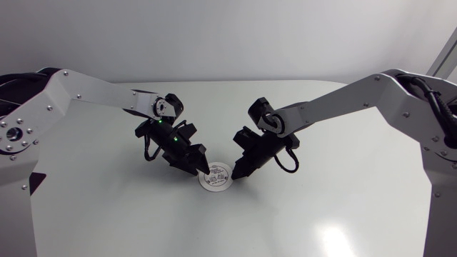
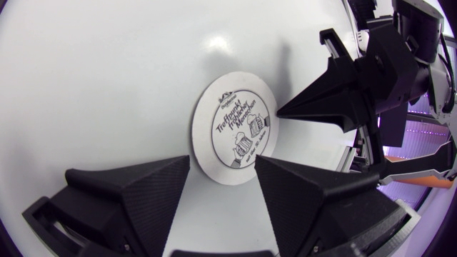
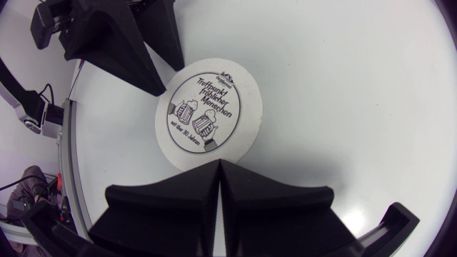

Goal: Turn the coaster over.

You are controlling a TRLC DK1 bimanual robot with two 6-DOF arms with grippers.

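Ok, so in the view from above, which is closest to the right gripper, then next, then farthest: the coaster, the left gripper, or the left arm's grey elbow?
1. coaster: lying flat on the table right at the tip of the right gripper.
2. left gripper: across the coaster, at its opposite edge.
3. left arm's grey elbow: far off, near the view's left side.

Print noted on the upper face of the round white coaster (image 3: 208, 113). Black lettering in three slanted lines at centre, sharp enough to read in both wrist views; wording not transcribed here. Small emblem with a line of fine type at the head of the lettering, too small to make out. Line drawing of two clinking beer mugs beneath the lettering. One more short line of small type under the mugs. All enclosed by a thin black ring. In the head view, small, but ring, lettering and mug shapes can be made out.
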